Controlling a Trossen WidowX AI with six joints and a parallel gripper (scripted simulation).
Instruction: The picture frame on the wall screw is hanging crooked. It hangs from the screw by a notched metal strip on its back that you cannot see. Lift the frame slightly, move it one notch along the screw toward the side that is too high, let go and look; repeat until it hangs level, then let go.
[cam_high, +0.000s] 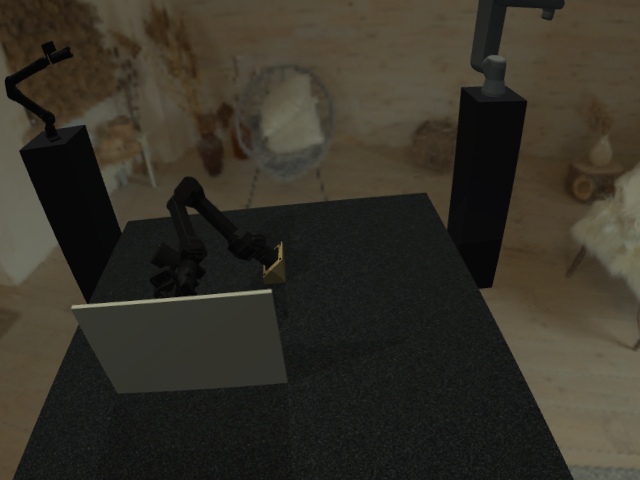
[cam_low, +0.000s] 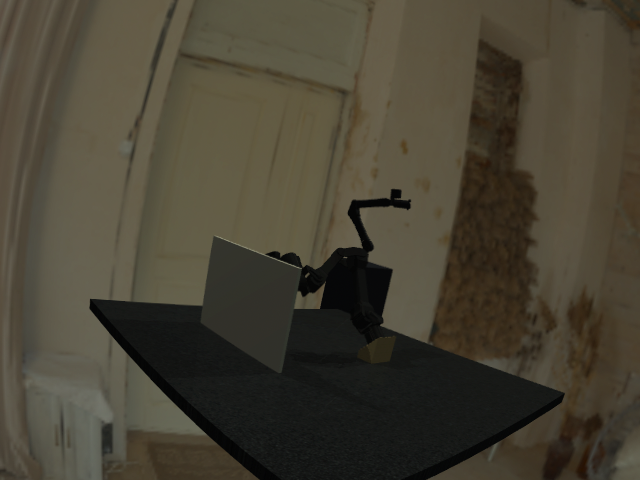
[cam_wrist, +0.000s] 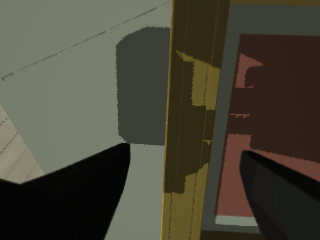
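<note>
The picture frame (cam_wrist: 182, 220) shows only in the wrist view: part of a gold border around a grey mat and a red picture (cam_wrist: 232, 192). Its near side bar runs up the middle, leaning slightly in the view. My gripper (cam_wrist: 185, 149) is open, one finger on the wall side of that bar and the other over the picture, with nothing clamped. The wall panel (cam_high: 191, 343) (cam_low: 248, 304) (cam_wrist: 60, 110) stands upright; the top and exterior views see its back, which hides the frame and my fingertips. The screw and notched strip are hidden. I cannot tell the frame's tilt.
My arm rises from a gold wedge (cam_high: 276, 273) (cam_low: 381, 351) on the dark table (cam_high: 392, 361) (cam_low: 403, 413) and bends toward the panel's front. A dark shadow patch (cam_wrist: 142, 85) lies on the panel beside the frame. Two other arms stand on black pedestals (cam_high: 67, 196) (cam_high: 485, 191) beyond the table.
</note>
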